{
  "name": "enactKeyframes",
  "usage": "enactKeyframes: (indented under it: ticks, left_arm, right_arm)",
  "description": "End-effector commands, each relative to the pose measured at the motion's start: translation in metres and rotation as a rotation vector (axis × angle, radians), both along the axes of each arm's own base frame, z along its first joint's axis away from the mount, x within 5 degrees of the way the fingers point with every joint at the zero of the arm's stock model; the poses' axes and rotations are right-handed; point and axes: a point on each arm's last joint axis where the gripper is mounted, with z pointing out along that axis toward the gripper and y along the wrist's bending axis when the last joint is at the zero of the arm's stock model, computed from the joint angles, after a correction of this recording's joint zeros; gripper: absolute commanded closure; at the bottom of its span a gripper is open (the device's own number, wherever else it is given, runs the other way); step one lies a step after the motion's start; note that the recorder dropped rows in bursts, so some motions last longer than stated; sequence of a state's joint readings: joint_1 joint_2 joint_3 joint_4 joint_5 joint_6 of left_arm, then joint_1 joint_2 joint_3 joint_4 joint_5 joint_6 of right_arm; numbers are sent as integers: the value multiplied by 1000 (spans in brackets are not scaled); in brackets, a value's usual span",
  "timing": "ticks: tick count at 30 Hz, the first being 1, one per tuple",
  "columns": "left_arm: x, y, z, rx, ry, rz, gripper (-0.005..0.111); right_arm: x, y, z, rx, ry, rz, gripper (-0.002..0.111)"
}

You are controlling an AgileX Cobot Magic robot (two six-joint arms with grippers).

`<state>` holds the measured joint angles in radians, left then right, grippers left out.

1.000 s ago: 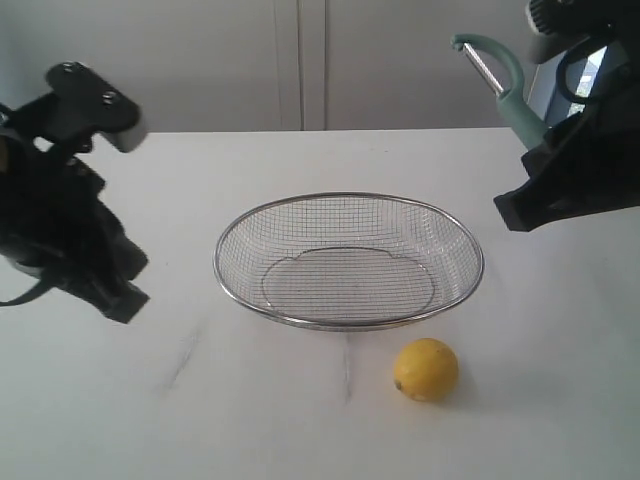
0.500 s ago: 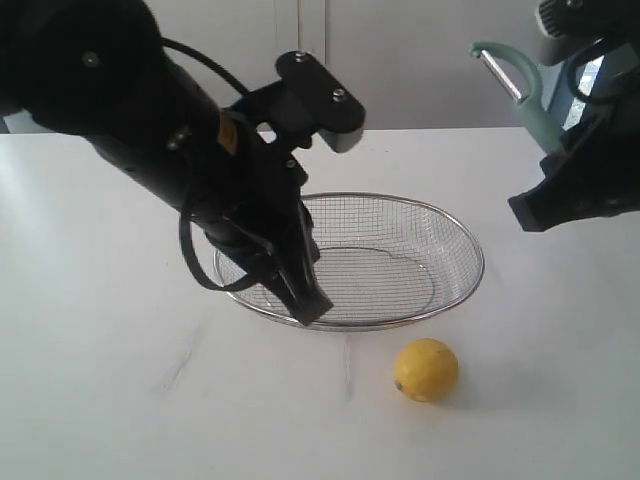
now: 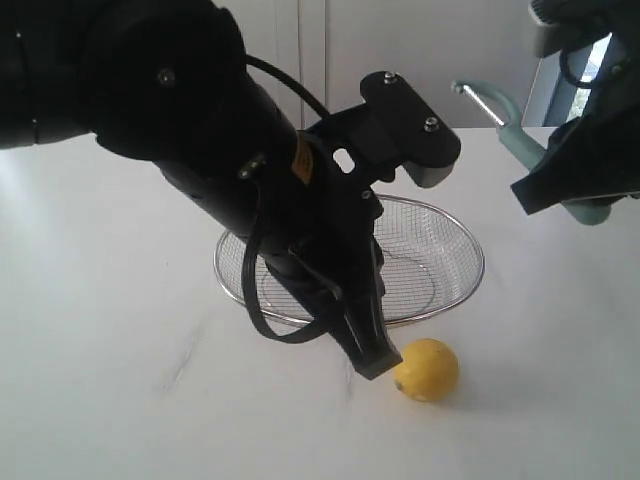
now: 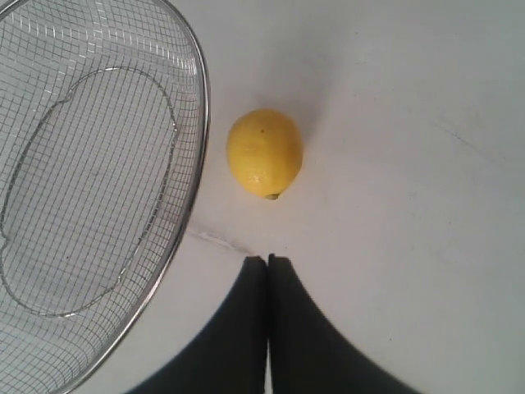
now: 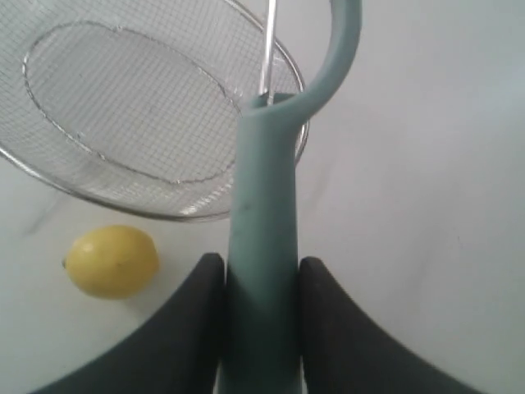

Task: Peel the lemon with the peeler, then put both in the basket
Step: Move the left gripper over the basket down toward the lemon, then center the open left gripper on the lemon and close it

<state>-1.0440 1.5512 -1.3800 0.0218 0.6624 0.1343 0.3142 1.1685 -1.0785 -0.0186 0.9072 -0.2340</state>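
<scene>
The yellow lemon (image 3: 428, 369) lies on the white table in front of the wire-mesh basket (image 3: 455, 240). My left gripper (image 3: 376, 362) hangs just left of the lemon, its tip still well above the table. The left wrist view shows the lemon (image 4: 264, 153) a short way beyond my left gripper (image 4: 267, 261), whose fingers are pressed together with nothing between them. At the upper right my right gripper (image 5: 261, 271) is shut on the teal handle of the peeler (image 5: 264, 205). In the exterior view the peeler (image 3: 510, 125) is held up in the air, its hooked head pointing left above the basket's right end.
The basket (image 4: 199, 131) holds nothing. My big black left arm (image 3: 230, 160) reaches across the basket and hides its left and middle part. White table surface spreads to the left and to the front right of the lemon.
My left arm has swung from the far left across the basket toward the lemon, still high above the table. The right gripper with the peeler has dropped a little and tilted.
</scene>
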Motion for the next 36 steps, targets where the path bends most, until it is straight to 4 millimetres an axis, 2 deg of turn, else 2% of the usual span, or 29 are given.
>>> enactKeyframes:
  ticks: [1, 6, 13, 17, 20, 24, 29, 31, 34, 36]
  left_arm:
    - [-4, -1, 3, -24, 28, 0, 107]
    - [-2, -9, 3, -90, 42, 11, 107]
    - [3, -31, -28, -74, 119, -8, 107]
    - [8, -41, -37, -118, 111, 5, 107]
    - [3, -48, -41, -106, 64, -71, 106]
    - [-6, -56, -49, -69, 21, -179, 91]
    - [-7, -59, -58, -32, 29, -201, 54]
    - [-6, -60, -62, -20, 29, -204, 44]
    - [-4, -64, -75, 6, 55, -201, 34]
    - [-4, -66, -83, 22, 84, -186, 34]
  right_arm:
    - [-5, -9, 3, -12, 81, 66, 108]
    - [-9, -6, 6, 45, 117, 121, 108]
    - [-11, -7, 4, 39, 142, 118, 108]
    - [-12, -8, 4, 37, 155, 93, 108]
    - [-14, -10, 6, 37, 146, 75, 108]
    - [-18, -12, 10, 34, 118, 55, 108]
    - [-19, -13, 14, 42, 92, 51, 108]
    - [-19, -13, 14, 46, 88, 46, 108]
    - [-18, -13, 14, 48, 83, 44, 108]
    - [-18, -13, 14, 48, 81, 44, 108]
